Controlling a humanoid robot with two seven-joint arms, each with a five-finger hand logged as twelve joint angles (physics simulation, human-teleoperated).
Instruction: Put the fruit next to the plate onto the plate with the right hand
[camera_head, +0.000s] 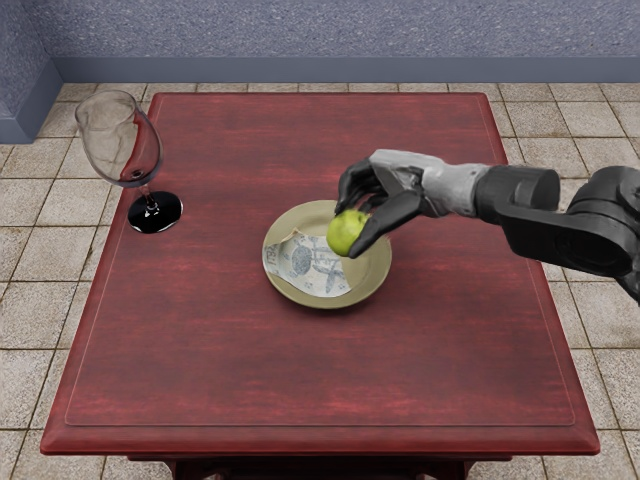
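A yellow-green round fruit (346, 231) is held over the upper right part of a tan plate (300, 292) with a pale patterned banknote lying on it. My right hand (372, 215) comes in from the right edge, its dark fingers (385, 222) curled around the fruit. Whether the fruit touches the plate or hangs just above it I cannot tell. The left arm is out of view.
The plate sits near the middle of a dark red wooden table (200, 340). A tall wine glass (132, 160) with a dark base stands at the table's back left, leaning slightly. Tiled floor surrounds the table.
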